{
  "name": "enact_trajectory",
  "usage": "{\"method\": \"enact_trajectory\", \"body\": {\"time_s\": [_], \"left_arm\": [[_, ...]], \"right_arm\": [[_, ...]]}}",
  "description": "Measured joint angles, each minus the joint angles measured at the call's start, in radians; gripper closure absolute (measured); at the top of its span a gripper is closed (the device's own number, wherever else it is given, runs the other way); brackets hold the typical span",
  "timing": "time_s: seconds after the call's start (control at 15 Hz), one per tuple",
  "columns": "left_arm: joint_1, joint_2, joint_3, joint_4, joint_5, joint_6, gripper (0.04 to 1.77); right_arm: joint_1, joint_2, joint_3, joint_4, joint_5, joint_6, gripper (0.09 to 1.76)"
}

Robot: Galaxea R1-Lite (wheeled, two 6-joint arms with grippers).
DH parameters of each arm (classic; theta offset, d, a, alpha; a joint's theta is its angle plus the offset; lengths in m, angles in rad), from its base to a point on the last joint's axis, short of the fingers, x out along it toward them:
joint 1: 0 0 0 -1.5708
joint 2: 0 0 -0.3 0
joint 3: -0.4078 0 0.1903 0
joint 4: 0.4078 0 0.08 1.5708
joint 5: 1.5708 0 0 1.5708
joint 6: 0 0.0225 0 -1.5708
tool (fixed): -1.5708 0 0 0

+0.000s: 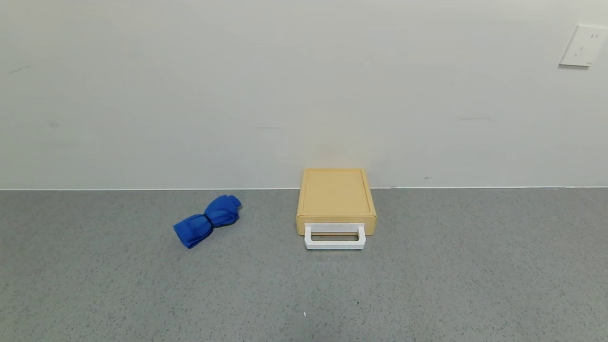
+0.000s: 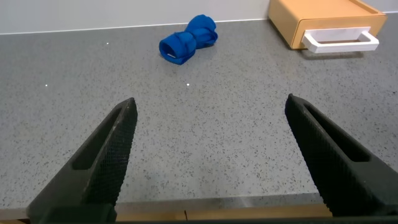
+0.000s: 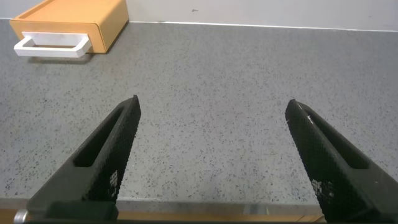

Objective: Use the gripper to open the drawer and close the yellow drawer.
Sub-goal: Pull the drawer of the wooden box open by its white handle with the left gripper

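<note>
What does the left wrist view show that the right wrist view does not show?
Only the left wrist view shows the blue cloth and the left end effector, open. Only the right wrist view shows the right end effector, open. Both show the closed yellow drawer with its white handle on the grey counter.

No readable text, brand or number shows in any view. The right gripper (image 3: 211, 155) carries small pale marks on its fingers (image 3: 112, 180), too small to read, and the wall outlet (image 1: 583, 46) bears faint marks that cannot be made out.
</note>
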Motion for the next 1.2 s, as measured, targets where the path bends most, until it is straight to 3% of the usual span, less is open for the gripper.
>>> {"method": "enact_trajectory", "body": {"time_s": [0.33,0.73,1.2], "left_arm": [[0.000,0.000,-0.029,0.015,-0.011,0.012,0.09],[0.000,0.102,-0.258,0.073,-0.021,0.014,0.09],[0.000,0.434,-0.533,0.073,-0.040,0.054,0.09]], "right_arm": [[0.000,0.000,0.000,0.000,0.000,0.000,0.14],[0.000,0.000,0.000,0.000,0.000,0.000,0.14],[0.000,0.000,0.000,0.001,0.000,0.000,0.14]]}}
